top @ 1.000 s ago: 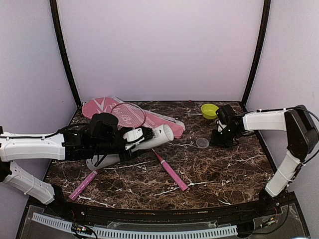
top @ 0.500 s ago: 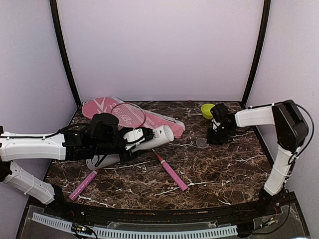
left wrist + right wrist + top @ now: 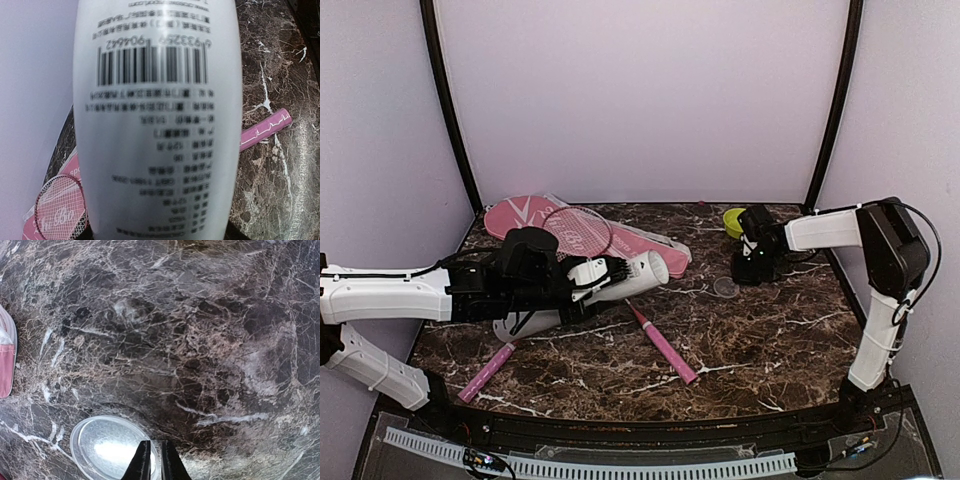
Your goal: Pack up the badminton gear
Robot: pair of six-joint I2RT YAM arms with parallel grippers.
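- The left gripper (image 3: 604,276) grasps the tall white tube (image 3: 646,268), which is held slanted above the marble table (image 3: 770,340), just in front of the pink racket cover (image 3: 515,216).
- The right gripper (image 3: 151,461) hangs over a clear lid (image 3: 102,446) with its jaws pinched nearly together.

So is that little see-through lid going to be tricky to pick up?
Probably. The clear lid lies flat on the marble table, so gripping its rim may be hard. It looks thin and light, so a nudge would likely skid it.
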